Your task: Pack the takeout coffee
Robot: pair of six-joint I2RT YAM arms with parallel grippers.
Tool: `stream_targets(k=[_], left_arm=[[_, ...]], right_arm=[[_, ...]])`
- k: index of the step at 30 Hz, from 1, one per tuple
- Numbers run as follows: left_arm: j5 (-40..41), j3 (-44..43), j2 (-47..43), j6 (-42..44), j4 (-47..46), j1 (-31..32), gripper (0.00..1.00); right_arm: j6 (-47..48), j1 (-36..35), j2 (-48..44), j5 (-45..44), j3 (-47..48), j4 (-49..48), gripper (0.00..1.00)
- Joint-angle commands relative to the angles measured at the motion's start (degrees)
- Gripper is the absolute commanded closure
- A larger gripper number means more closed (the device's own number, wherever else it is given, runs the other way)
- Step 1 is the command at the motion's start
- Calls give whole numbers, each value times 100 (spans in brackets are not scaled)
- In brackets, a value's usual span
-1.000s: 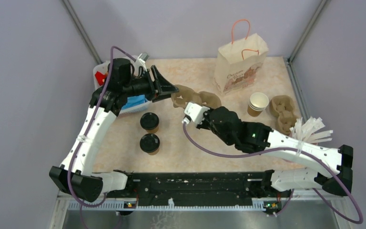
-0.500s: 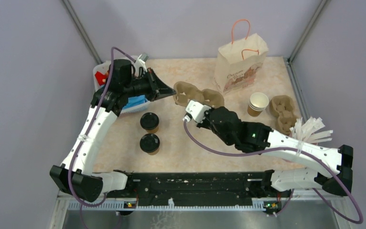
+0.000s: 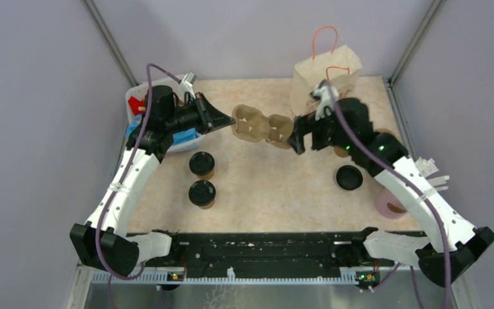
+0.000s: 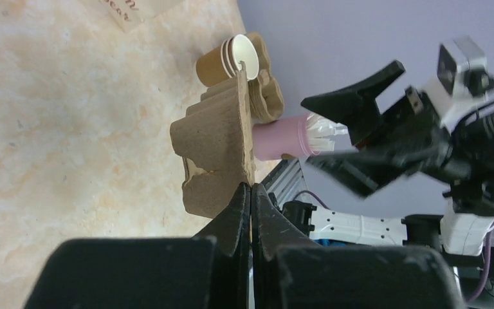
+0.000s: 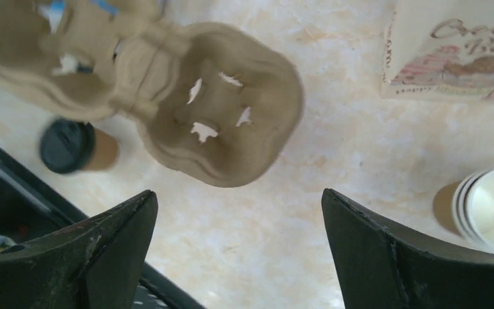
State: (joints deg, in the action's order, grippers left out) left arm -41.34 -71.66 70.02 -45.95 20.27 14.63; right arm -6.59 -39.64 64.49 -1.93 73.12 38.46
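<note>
Your far coffee cup and near coffee cup stand together on the table, lids on; your left gripper pinches one end of the cup tray; your right gripper has its fingers wide apart by the other end.

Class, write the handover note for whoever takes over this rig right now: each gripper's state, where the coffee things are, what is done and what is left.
Grippers: the left gripper is shut on one end of the pulp tray. The right gripper is open at the tray's other end, not touching it.
Coffee: two lidded cups stand on the table near the left arm, the nearer one just in front. Neither is in a tray.
Done: both cups have lids on.
Left: probably set the tray down flat, seat both cups in it, then perhaps load the paper bag.
</note>
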Motion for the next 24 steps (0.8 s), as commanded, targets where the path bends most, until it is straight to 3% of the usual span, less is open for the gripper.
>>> stream_targets(k=[1, 4, 8, 12, 17, 19, 22, 24], left_arm=[[-321, 9, -254, 141, -704, -194, 100], [-472, 152, -346, -129, -942, -302, 100], [-589, 363, -492, -518, -1284, -393, 100], [-660, 552, -590, -851, -1621, -451, 100], [-718, 679, -639, -1142, -1934, -478, 100], [-726, 678, -647, -1195, -1982, -487, 100], [-773, 737, -659, -1318, -2176, -495, 100], [-794, 769, -656, -1386, -2225, -497, 100]], right_arm=[[-2025, 1919, -122, 3625, 183, -159, 6], [-3209, 2918, -35, 5353, -469, -1573, 11], [-4788, 3393, 244, 6170, -1167, -3675, 15], [-6149, 3436, 505, 6309, -1900, -5967, 23], [-7246, 3595, 831, 6376, -2572, -7793, 31], [-7943, 3647, 976, 6409, -2885, -8844, 43], [-8623, 3647, 1190, 6445, -3103, -9889, 48], [-8694, 3639, 1257, 6468, -3081, -9983, 48]])
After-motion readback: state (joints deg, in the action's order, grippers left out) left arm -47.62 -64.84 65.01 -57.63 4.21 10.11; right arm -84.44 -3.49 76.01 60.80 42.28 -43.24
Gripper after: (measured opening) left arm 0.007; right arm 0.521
